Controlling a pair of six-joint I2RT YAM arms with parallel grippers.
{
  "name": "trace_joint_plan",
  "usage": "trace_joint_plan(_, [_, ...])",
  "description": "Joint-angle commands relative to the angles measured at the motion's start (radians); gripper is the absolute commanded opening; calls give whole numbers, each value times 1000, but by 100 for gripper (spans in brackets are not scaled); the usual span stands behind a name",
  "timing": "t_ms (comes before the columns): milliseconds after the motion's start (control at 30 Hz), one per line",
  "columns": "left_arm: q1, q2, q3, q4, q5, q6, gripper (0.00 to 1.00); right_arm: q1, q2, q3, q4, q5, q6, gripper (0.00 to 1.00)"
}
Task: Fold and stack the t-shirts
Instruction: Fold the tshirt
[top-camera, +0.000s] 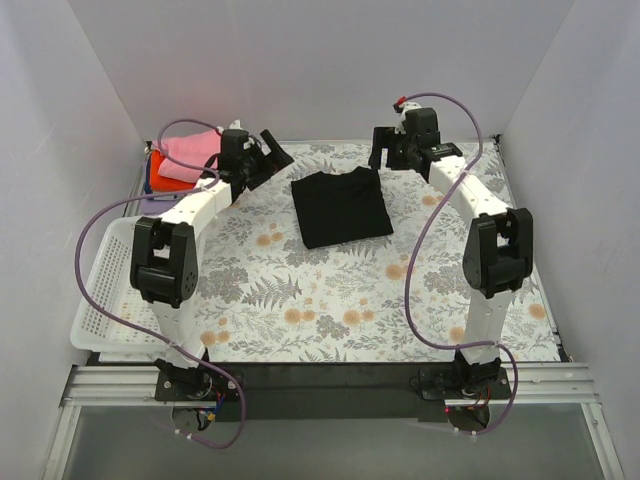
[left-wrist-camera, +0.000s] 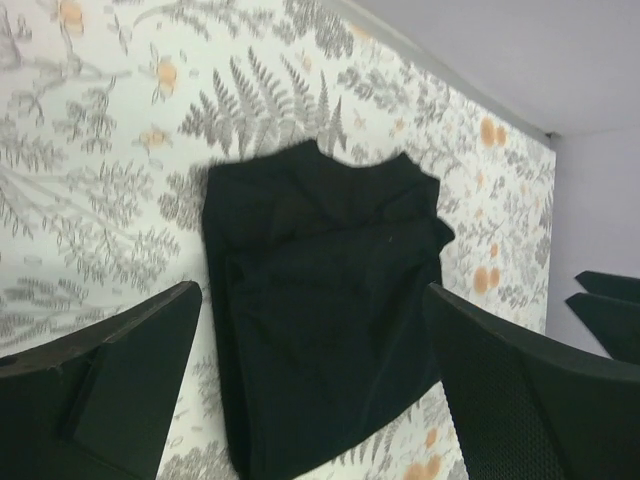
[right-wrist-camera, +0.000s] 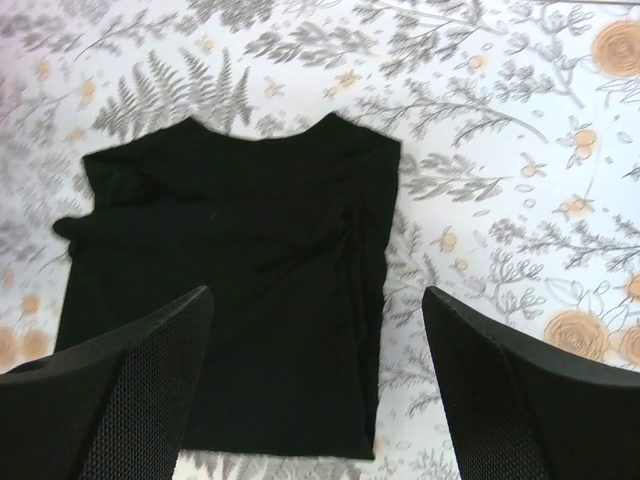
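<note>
Overhead: a folded black t-shirt lies flat on the floral tablecloth, far of centre, between the left gripper and right gripper. Left wrist view: jaws spread wide, empty, above the shirt. Right wrist view — likewise wide apart, holding nothing.

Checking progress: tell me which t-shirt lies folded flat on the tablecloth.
The black t-shirt, folded into a neat rectangle in the middle of the tablecloth. The pink t-shirt and the orange one sit stacked together in the far left corner instead.
</note>
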Motion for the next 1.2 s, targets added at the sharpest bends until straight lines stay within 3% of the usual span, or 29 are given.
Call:
trace_joint_plan(0, [-3, -86, -135, 41, 57, 6, 92, 18, -85, -94, 77, -92, -26, 89])
trace_joint_plan(233, [-6, -143, -312, 162, 172, -1, 88, 55, -139, -261, 140, -216, -20, 67])
trace_joint_plan(333, [-6, -140, -367, 219, 239, -20, 88, 62, -118, -295, 155, -253, -10, 63])
trace_joint_plan(933, [-35, -8, -381, 293, 299, -80, 90, 65, 62, -335, 141, -205, 30, 62])
trace_joint_plan(1167, [-69, 50, -333, 244, 237, -87, 91, 64, 76, -352, 123, -189, 23, 61])
